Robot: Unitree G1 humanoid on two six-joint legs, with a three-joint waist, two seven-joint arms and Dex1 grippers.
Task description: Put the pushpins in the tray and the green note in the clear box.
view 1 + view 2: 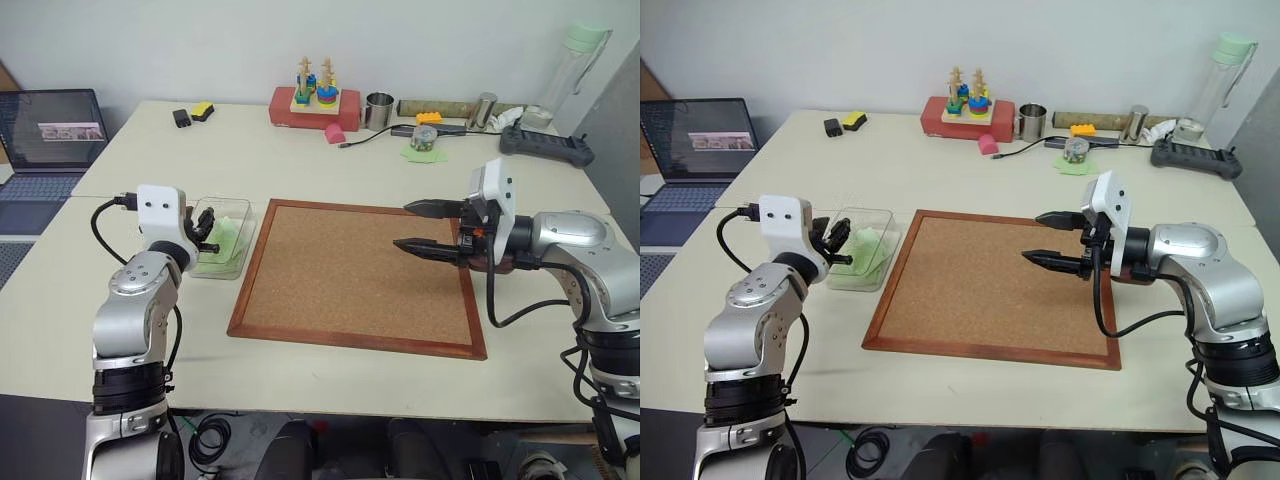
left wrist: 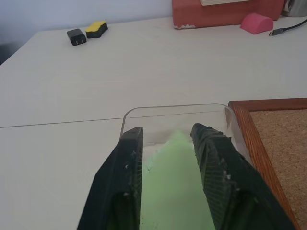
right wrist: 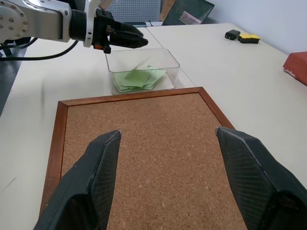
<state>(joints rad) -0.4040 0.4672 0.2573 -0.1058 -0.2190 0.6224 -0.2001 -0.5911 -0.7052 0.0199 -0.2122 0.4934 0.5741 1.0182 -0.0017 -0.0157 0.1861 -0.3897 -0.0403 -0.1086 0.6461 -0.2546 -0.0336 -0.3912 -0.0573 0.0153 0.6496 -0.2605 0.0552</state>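
Observation:
The green note (image 1: 229,236) lies crumpled inside the clear box (image 1: 222,204), left of the cork board. My left gripper (image 1: 207,234) reaches level over the box's near wall with its fingers (image 2: 129,158) apart. The note (image 2: 173,184) shows below and between them, and I cannot tell whether it touches them. My right gripper (image 1: 402,225) hovers open over the right part of the cork board (image 1: 350,270), with nothing between its fingers (image 3: 98,163). A dark brown sliver under my right wrist may be the tray (image 1: 506,266), mostly hidden. The pushpins are out of view.
At the back of the table stand a red box with a stacking toy (image 1: 315,105), a pink block (image 1: 334,133), a metal cup (image 1: 378,110), a tall bottle with a green lid (image 1: 577,68) and a black power strip (image 1: 545,148). A laptop (image 1: 50,130) sits at far left.

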